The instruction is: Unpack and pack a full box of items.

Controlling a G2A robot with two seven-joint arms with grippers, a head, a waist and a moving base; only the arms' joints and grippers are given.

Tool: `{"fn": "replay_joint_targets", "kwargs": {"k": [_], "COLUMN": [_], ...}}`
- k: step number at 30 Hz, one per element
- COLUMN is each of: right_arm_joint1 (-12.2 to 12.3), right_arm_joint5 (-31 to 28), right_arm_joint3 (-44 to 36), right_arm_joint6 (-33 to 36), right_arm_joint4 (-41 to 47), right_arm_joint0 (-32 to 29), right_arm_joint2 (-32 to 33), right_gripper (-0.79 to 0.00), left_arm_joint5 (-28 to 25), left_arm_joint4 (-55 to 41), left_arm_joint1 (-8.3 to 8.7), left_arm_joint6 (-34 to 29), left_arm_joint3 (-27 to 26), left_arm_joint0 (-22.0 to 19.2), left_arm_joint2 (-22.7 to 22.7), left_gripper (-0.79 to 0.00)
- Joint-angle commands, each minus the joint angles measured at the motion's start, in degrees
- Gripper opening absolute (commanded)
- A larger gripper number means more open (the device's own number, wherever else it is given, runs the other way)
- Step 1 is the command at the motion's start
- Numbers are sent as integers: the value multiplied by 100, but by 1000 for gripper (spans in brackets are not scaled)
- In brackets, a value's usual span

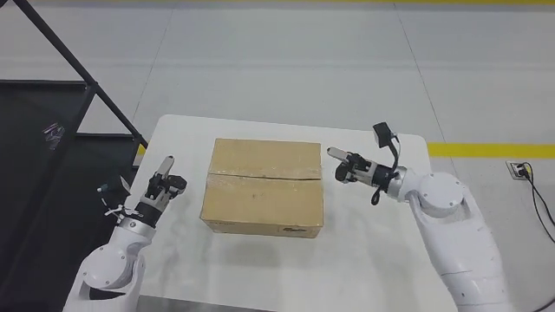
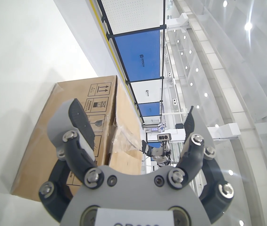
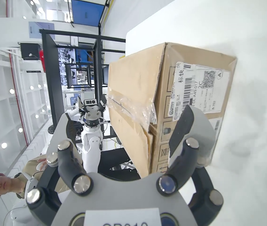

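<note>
A closed cardboard box [image 1: 264, 186], its top seam sealed with clear tape, sits in the middle of the white table [image 1: 373, 260]. My left gripper [image 1: 170, 176] hovers open just off the box's left end, and its wrist view has the printed end face of the box [image 2: 95, 99] off to one side, partly behind one finger. My right gripper [image 1: 336, 165] stands open at the box's right end, near the taped seam. From that wrist the labelled end of the box [image 3: 194, 83] lies close in front of one finger [image 3: 187, 128]. Neither gripper touches the box.
A black metal frame [image 1: 61, 130] with a dark panel stands off the table's left side. There is bare tabletop in front of the box and on either side. A yellow floor line [image 1: 494, 149] runs behind the right arm.
</note>
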Motion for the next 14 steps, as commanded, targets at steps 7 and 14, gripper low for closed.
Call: {"fn": "replay_joint_targets", "kwargs": {"k": [7,14], "right_arm_joint1": [111,109], "right_arm_joint5": [-545,-517], "right_arm_joint3": [-459,-446], "right_arm_joint6": [-102,-98], "right_arm_joint4": [49,50], "right_arm_joint0": [-526,-508], "right_arm_joint2": [515,502], "right_gripper": [0,0], "left_arm_joint5": [-56,-54], "left_arm_joint4": [-62,-60], "left_arm_joint1": [20,20], "left_arm_joint6": [-28,-28], "left_arm_joint3": [16,16], "left_arm_joint0": [-63,-62], "left_arm_joint2": [-104,-101], "left_gripper": [0,0]}}
